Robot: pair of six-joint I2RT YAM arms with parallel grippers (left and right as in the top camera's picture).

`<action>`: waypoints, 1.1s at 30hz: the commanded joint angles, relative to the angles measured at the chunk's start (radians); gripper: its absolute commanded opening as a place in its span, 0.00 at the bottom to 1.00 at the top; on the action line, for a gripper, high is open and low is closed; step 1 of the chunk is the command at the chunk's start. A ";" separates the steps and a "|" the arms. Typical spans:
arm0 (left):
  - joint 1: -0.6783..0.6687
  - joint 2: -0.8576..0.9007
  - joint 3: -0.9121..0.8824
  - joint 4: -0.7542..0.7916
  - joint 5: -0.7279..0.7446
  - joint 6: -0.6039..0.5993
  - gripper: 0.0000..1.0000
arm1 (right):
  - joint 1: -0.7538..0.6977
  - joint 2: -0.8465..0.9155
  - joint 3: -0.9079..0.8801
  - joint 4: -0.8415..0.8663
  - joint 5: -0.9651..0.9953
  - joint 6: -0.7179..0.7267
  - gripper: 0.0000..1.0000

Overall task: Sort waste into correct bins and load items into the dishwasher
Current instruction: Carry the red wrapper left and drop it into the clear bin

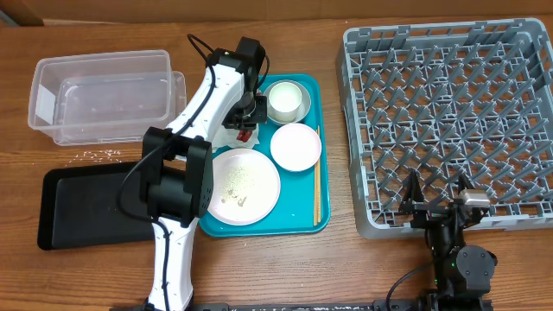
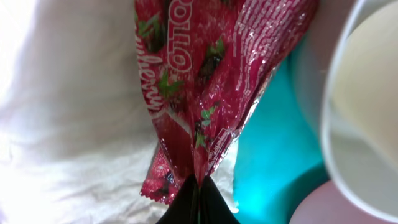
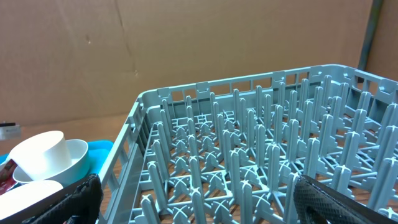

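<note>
On the tray [image 1: 298, 206], left fingers [image 2: 182, 210] pinch wrapper [image 2: 205, 74].

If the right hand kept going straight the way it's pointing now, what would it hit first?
Most likely the grey dish rack: its pegs fill the space right ahead of the open right hand. Exact depth is unclear.

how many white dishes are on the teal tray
3: a cup at the tray's far edge, a bowl just nearer, a plate near left. The left arm could hide more.
</note>
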 commanded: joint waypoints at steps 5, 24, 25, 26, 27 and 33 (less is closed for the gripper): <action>-0.006 0.016 0.182 -0.151 0.008 -0.005 0.04 | -0.003 -0.010 -0.010 0.006 -0.005 -0.003 1.00; 0.157 0.014 0.619 -0.421 -0.060 -0.128 0.04 | -0.003 -0.010 -0.010 0.006 -0.005 -0.003 1.00; 0.192 0.014 0.638 -0.432 -0.060 -0.178 0.04 | -0.003 -0.010 -0.010 0.006 -0.005 -0.003 1.00; 0.224 0.014 0.650 -0.438 -0.060 -0.225 0.04 | -0.003 -0.010 -0.010 0.006 -0.005 -0.003 1.00; 0.257 0.014 0.658 -0.443 -0.060 -0.275 0.04 | -0.003 -0.010 -0.010 0.006 -0.005 -0.003 1.00; 0.459 0.016 0.656 -0.496 -0.030 -0.642 0.04 | -0.003 -0.010 -0.010 0.006 -0.005 -0.003 1.00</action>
